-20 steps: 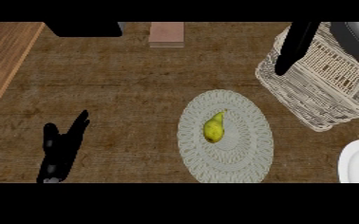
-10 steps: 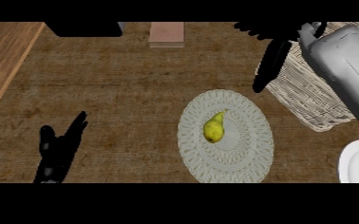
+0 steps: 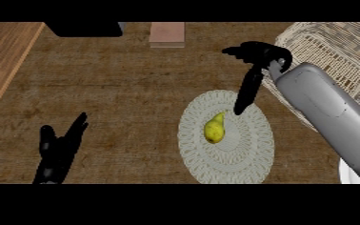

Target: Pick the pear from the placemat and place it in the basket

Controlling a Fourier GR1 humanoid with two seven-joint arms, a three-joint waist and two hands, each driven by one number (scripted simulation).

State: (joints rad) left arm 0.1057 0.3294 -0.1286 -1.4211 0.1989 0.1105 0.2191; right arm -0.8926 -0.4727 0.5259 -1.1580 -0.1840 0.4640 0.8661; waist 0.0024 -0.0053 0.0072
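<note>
Pear (image 3: pixel 215 128) lies mid placemat (image 3: pixel 239 162), untouched. Right hand (image 3: pixel 255 66) hovers over placemat's far edge, fingers straight, empty. Basket (image 3: pixel 325 52) at counter's right edge, partly hidden by forearm. Left hand (image 3: pixel 60 152) rests open near front-left, empty.

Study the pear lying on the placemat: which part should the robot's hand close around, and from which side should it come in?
Grip the pear round its wide lower belly, probably from above. It lies on its side on the flat placemat, its narrow stem end toward the upper right, so the fingers should straddle it across its short width. The right hand already hangs open just beyond the stem end.
</note>
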